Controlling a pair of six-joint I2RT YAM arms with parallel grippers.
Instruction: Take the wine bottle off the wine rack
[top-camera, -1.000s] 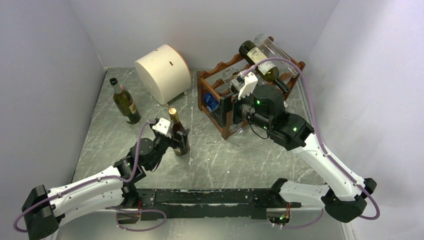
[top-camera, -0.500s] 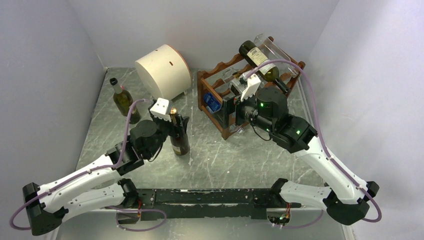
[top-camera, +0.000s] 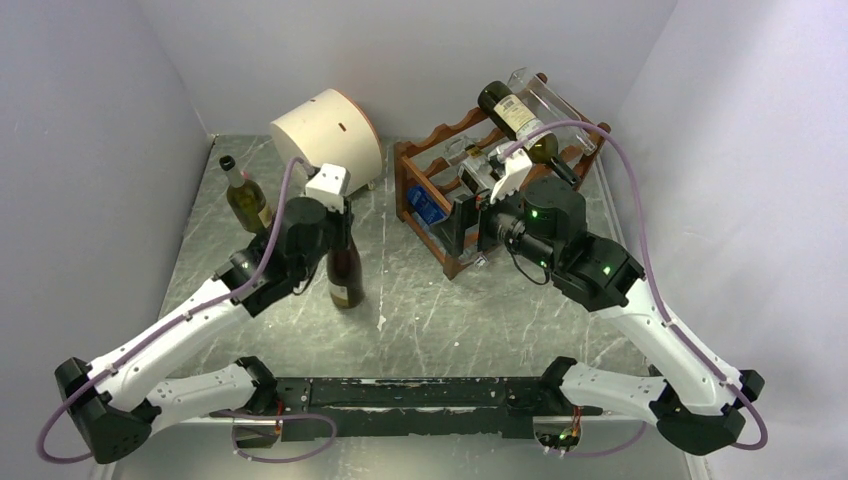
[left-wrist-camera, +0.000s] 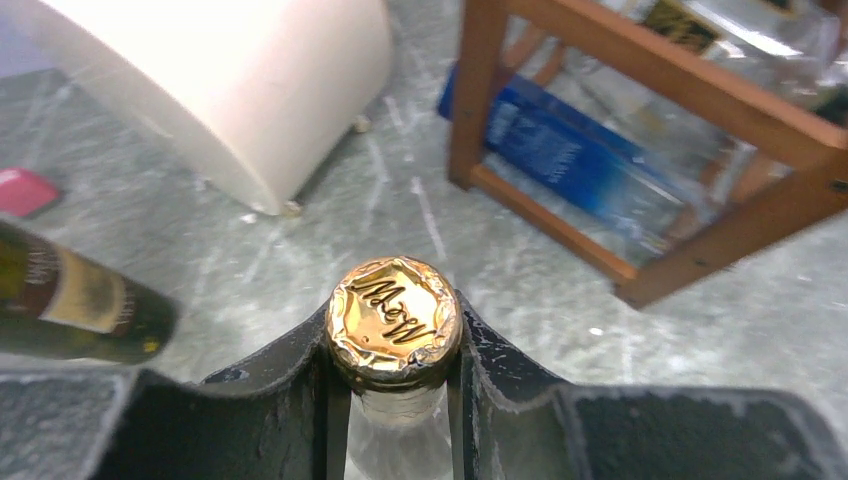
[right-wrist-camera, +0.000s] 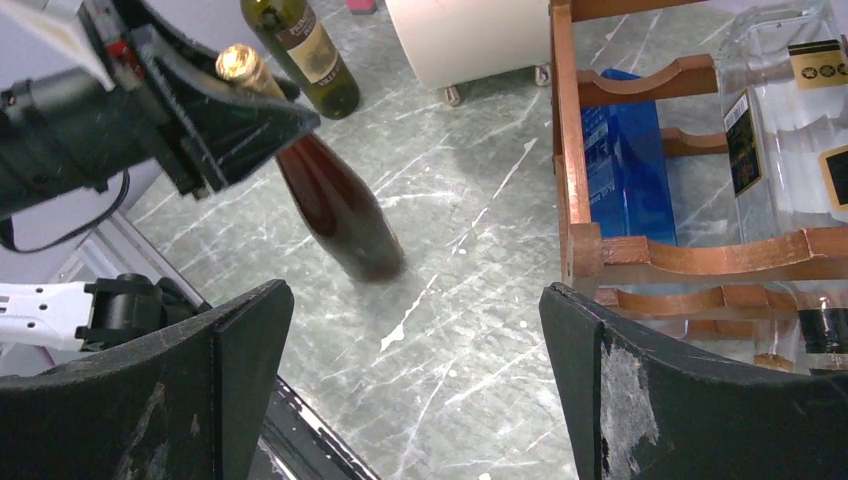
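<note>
We log left gripper (left-wrist-camera: 392, 342) clamped on neck of gold-capped bottle (top-camera: 345, 275) held just off table (top-camera: 450, 310), right gripper (right-wrist-camera: 415, 290) jaws wide apart just before wine rack (top-camera: 404, 180), dark wine bottle (top-camera: 515, 118) lying across rack's top tier, far right.

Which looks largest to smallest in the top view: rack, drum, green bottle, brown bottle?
1. rack
2. drum
3. green bottle and brown bottle: too alike to rank; the brown one is partly hidden.

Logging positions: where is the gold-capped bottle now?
Top view, left of centre: the gold-capped bottle is near the cream drum, neck in the left gripper.
</note>
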